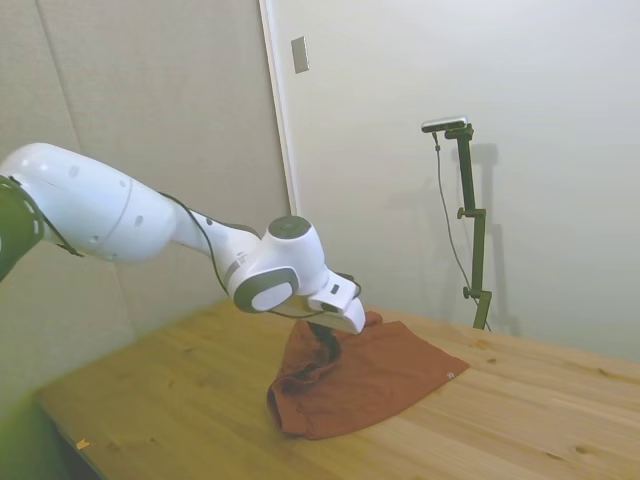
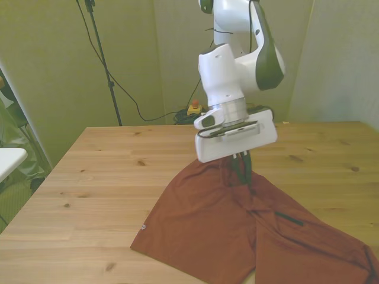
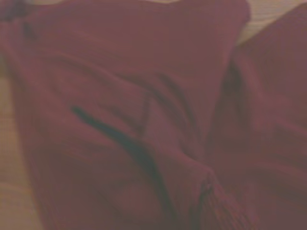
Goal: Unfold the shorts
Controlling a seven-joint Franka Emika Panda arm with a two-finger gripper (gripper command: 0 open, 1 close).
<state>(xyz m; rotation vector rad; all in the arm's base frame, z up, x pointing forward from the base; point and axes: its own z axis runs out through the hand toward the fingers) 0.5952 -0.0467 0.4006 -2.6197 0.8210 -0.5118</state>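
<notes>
In the front view, a black cable (image 2: 118,89) ran down the wall at the upper left of the frame, behind the counter (image 2: 100,177). Lower left of centre, a small pale tag (image 2: 143,225) sat at the hem of the shorts (image 2: 201,225), which lay spread on the counter from lower centre to the lower right corner. The near hem lay flat; the far part of the fabric rose in a peak just right of centre. There the hand (image 2: 241,171) hung under the white arm (image 2: 237,71), its dark fingers close together and pinched on that raised fold, holding it above the counter. To the right of the hand a dark zip line (image 2: 289,219) slanted across the fabric toward the lower right.

In the side view the arm came in from the left of the frame, and the hand (image 1: 322,338) stood at centre over the shorts (image 1: 370,385), the fabric drawn up to it in a ridge. The tag (image 1: 451,376) lay at the right-hand hem.

The wrist view was blurred: red fabric (image 3: 158,120) in creases filled it, with the zip line (image 3: 120,139) slanting across and slivers of counter (image 3: 12,191) at the edges.
</notes>
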